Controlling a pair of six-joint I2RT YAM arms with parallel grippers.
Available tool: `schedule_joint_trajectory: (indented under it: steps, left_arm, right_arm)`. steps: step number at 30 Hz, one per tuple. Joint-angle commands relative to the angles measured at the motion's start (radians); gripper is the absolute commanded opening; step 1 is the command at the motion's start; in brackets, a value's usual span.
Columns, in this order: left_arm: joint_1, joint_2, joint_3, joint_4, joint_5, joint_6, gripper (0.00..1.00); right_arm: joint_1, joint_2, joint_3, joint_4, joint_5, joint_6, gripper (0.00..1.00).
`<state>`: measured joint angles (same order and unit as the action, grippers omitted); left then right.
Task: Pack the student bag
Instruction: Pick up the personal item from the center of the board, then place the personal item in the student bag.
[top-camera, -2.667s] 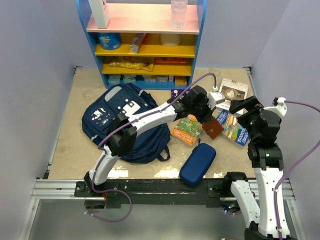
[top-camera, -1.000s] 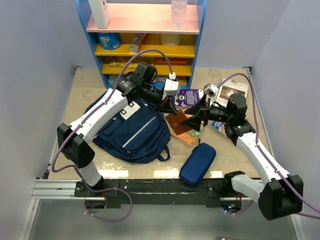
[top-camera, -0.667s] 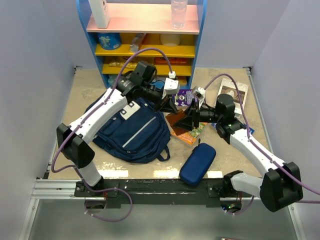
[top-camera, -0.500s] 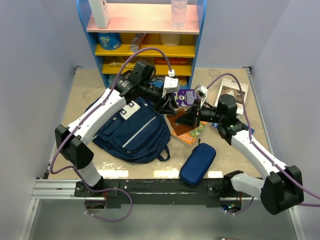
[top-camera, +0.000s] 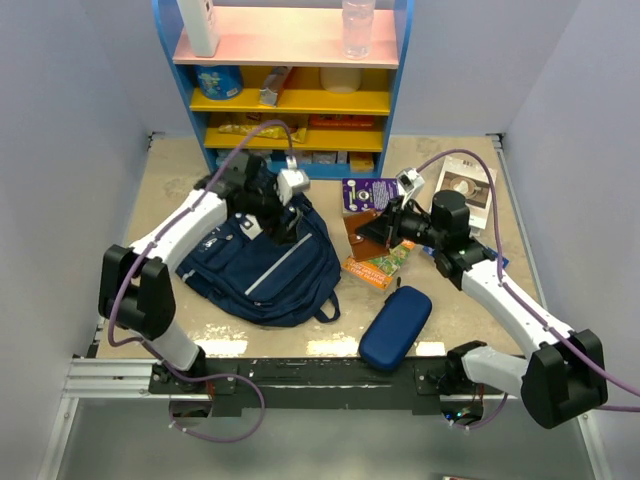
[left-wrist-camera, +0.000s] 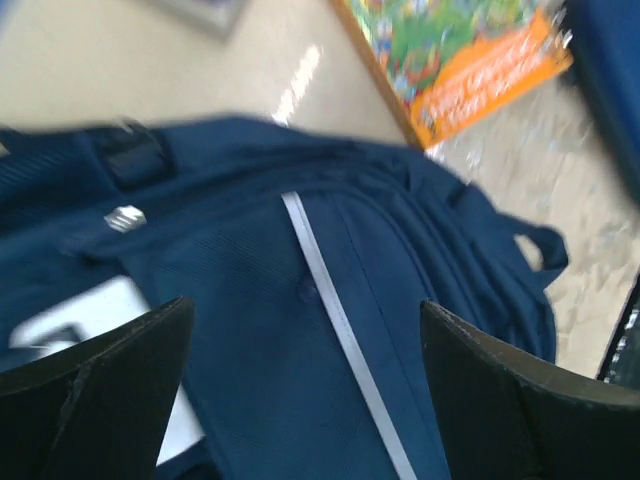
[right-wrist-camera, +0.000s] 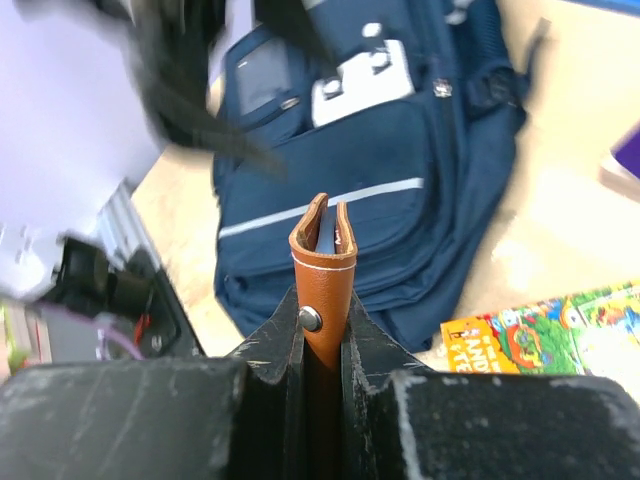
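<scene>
Student bag (top-camera: 262, 268) lies flat on the table (top-camera: 160, 200), left of centre, striped front pocket up, and no open compartment shows in any view. The left gripper (top-camera: 283, 225) hovers over its upper part, fingers (left-wrist-camera: 100, 390) wide apart and empty. Right gripper (right-wrist-camera: 322, 345) is clamped on a brown leather snap case (right-wrist-camera: 323, 265), held edge-on in the air just right of the bag, above an orange picture book (top-camera: 380, 262). Judgement: 1 arm should first pinch a zipper pull and hold a compartment open, then the case goes in slim edge first; otherwise it only butts against closed fabric.
</scene>
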<state>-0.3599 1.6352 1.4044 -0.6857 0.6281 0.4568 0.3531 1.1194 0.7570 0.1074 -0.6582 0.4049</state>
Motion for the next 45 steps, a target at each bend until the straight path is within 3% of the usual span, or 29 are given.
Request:
schedule_joint_trajectory:
  steps: [1,6,14,17,20,30,33,45]
  left_arm:
    - [-0.098,-0.086,-0.217,0.096,-0.129,0.034,0.99]
    - [-0.238,-0.115,-0.358,0.204,-0.281,0.002,1.00]
    - [-0.263,-0.139,-0.410,0.319,-0.530,-0.017,1.00]
    - [-0.269,-0.172,-0.412,0.325,-0.567,-0.004,0.91]
    - [-0.283,-0.179,-0.404,0.313,-0.571,0.000,0.76]
    - [-0.292,-0.152,-0.341,0.275,-0.626,-0.004,0.11]
    - [-0.290,-0.152,-0.323,0.270,-0.671,-0.001,0.00]
    - [-0.292,-0.184,-0.259,0.230,-0.682,-0.010,0.00]
  right_arm:
    - [0.000,0.014,-0.033,0.058,0.114,0.136,0.00]
    - [0.000,-0.013,-0.093,0.083,0.172,0.193,0.00]
    - [0.000,-0.012,-0.168,0.158,0.193,0.279,0.00]
    - [0.006,0.008,-0.220,0.256,0.193,0.351,0.00]
    - [0.029,0.039,-0.245,0.316,0.203,0.388,0.00]
    - [0.124,0.140,-0.206,0.386,0.246,0.436,0.00]
    - [0.155,0.190,-0.200,0.432,0.259,0.465,0.00]
    - [0.323,0.493,-0.013,0.572,0.282,0.567,0.00]
